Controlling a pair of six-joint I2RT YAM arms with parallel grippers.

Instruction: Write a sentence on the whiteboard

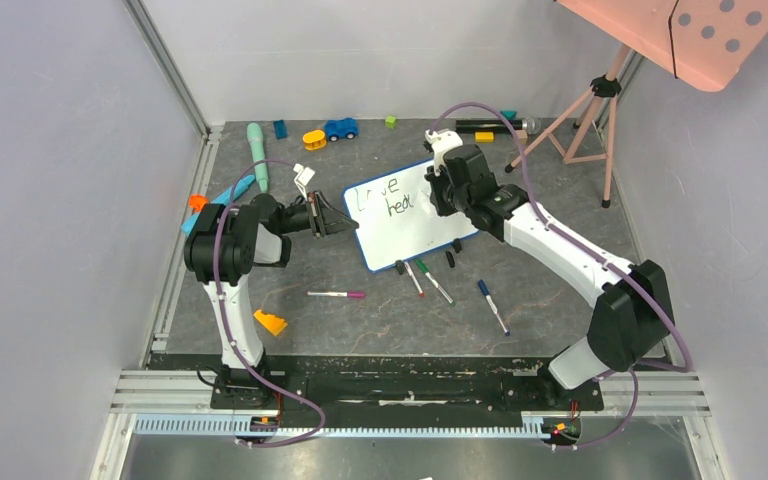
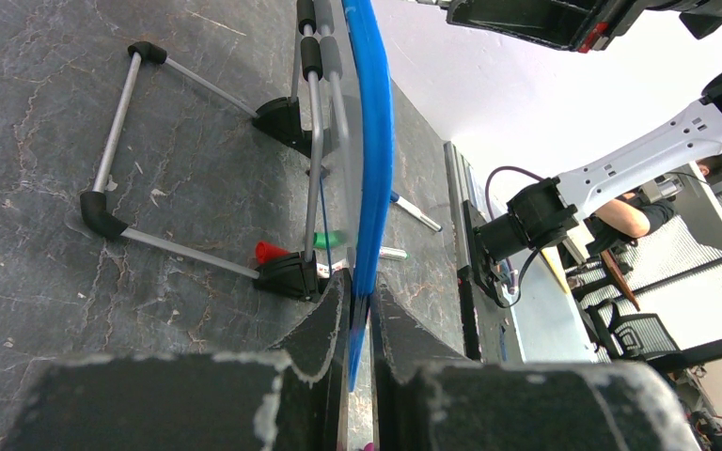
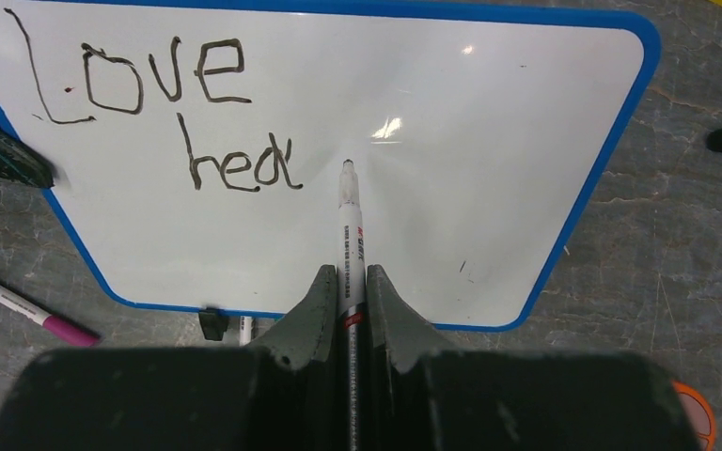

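Risks: right gripper (image 3: 346, 282) pinching marker (image 3: 349, 216), tip sitting just right of "hea" on whiteboard (image 3: 489, 122), contact unclear. Pressing too hard risking tipping board back on wire stand (image 2: 117, 122) or dragging it out of left gripper (image 2: 359, 305), which is clamping only whiteboard's thin blue edge. Marker slipping between jaws risking smearing sentence (image 3: 179, 117).

Whiteboard standing tilted mid-table, between both arms.

Counting: 1 whiteboard; 2 words showing, 1 unfinished; 5 markers, 1 held and 4 lying loose near board: pink marker (image 1: 337, 294), red marker (image 1: 413, 278), green marker (image 1: 435, 283), blue marker (image 1: 493, 306).
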